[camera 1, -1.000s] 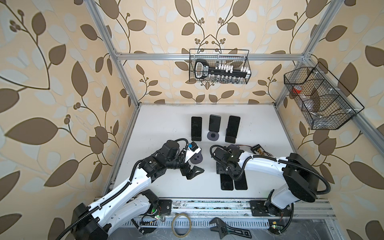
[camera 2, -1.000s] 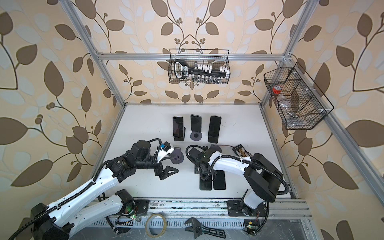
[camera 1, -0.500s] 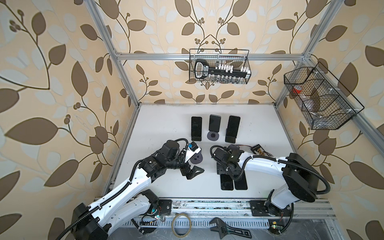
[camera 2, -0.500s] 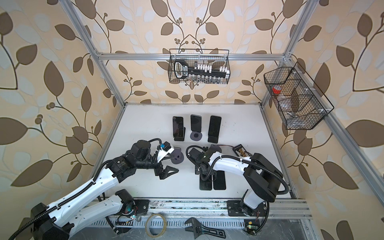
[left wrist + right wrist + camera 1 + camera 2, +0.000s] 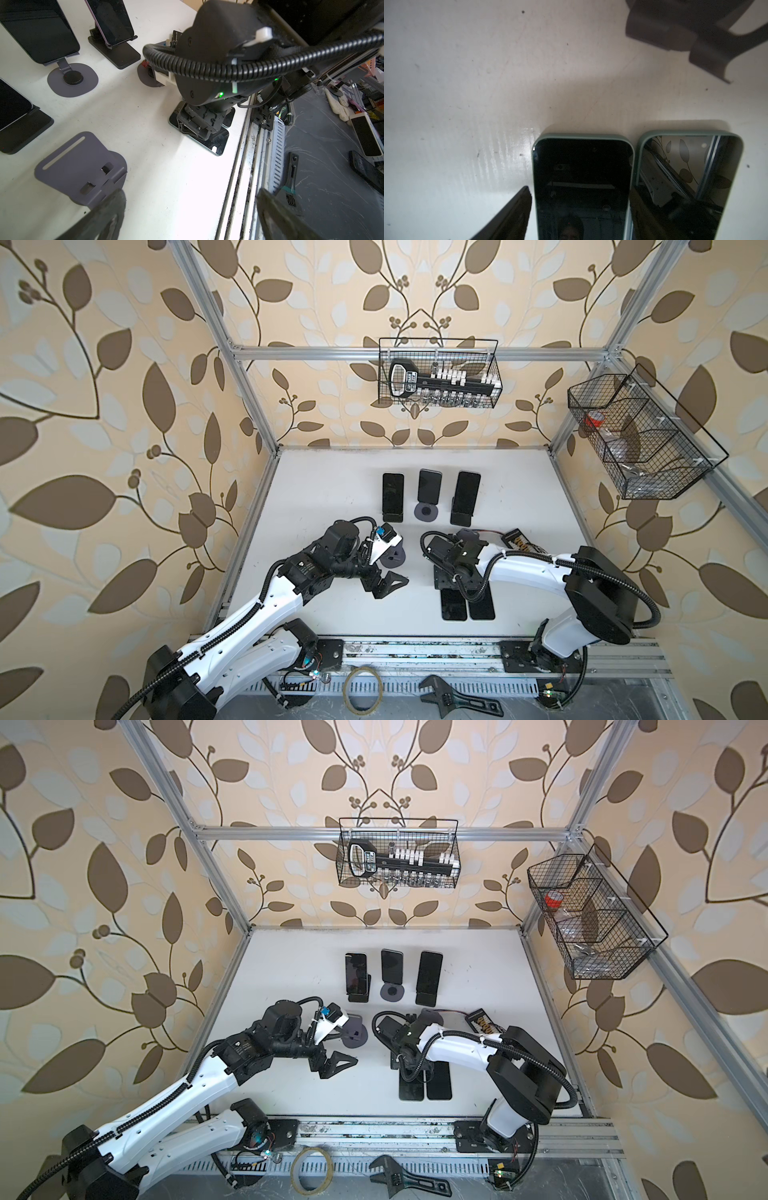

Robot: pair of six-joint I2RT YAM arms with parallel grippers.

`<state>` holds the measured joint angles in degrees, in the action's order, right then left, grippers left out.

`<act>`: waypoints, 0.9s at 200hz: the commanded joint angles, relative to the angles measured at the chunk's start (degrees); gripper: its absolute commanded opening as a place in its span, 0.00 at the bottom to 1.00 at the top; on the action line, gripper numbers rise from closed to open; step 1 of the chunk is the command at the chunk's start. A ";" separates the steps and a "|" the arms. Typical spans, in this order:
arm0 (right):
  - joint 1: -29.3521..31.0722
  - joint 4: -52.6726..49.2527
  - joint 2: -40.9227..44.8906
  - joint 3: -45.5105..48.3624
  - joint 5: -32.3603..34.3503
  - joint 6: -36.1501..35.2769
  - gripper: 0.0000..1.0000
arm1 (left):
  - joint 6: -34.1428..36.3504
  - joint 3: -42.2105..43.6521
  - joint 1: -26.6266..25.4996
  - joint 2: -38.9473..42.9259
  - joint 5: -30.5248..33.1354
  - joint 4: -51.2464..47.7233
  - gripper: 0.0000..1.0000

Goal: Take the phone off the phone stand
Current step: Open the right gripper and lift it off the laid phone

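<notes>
The right gripper (image 5: pixel 581 193) is down at the table (image 5: pixel 332 497), one finger on each long side of a phone (image 5: pixel 581 166) that lies flat, screen up. Both fingers (image 5: pixel 512 214) sit close against its edges, but I can't tell whether they are pinching it or only framing it. A second phone (image 5: pixel 685 176) lies flat just beside it, their edges almost meeting, and the inner finger comes down along the seam between them. So the phone is off any stand, lying toward the front of the table.

The left gripper (image 5: pixel 384 583) is spread wide and holds nothing. It hangs well above the table just in front of an empty stand (image 5: pixel 395 560), well apart from the two flat phones.

The right arm (image 5: pixel 528 572) comes in from the front right corner, its forearm lying across toward the middle and its wrist bent so the gripper points down. The left arm (image 5: pixel 257 610) stretches up from the front left, with its wrist turned toward the middle.

Along the back of the table three phones (image 5: pixel 429 489) stand propped in a row, each on its own stand.

A wire basket (image 5: pixel 438 340) hangs on the back wall and holds a black rack (image 5: pixel 449 384) lined with small white pieces. A side basket (image 5: pixel 665 485) on the right wall is split into compartments. Something red (image 5: pixel 595 419) sits in the one nearest the back wall. The others hold clear, crumpled-looking stuff that I can't make out.
</notes>
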<state>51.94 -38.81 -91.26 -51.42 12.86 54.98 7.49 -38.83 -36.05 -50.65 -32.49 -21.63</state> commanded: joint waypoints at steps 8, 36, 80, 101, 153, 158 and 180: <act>-0.18 -1.22 0.52 0.12 0.67 -0.31 0.75 | 0.25 -0.67 -0.42 -0.03 0.05 1.28 0.98; -0.18 -1.88 0.99 -0.82 0.85 -0.85 0.75 | 0.24 -0.72 -0.43 -0.02 0.06 1.33 0.98; -0.18 -3.90 2.37 -3.26 1.20 -1.56 0.75 | 0.11 -1.16 -0.44 -0.06 0.06 1.20 0.98; -0.22 -5.18 3.68 -4.82 1.35 -2.03 0.75 | -0.02 -1.89 -0.42 0.06 0.62 0.95 0.98; -0.24 -7.06 9.30 -9.08 4.99 -2.05 0.76 | -0.36 -4.45 -0.47 0.60 5.36 0.78 0.98; -0.26 -7.07 9.83 -9.38 5.61 -3.67 0.75 | -0.52 -4.73 -0.48 0.48 5.93 0.88 0.98; -0.72 -7.07 11.92 -10.51 7.96 -4.10 0.75 | -1.37 -6.16 -0.43 -0.45 7.73 0.99 0.98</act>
<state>51.90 -44.01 -81.62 -59.64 16.45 52.29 7.05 -41.60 -36.07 -50.81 -27.64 -21.78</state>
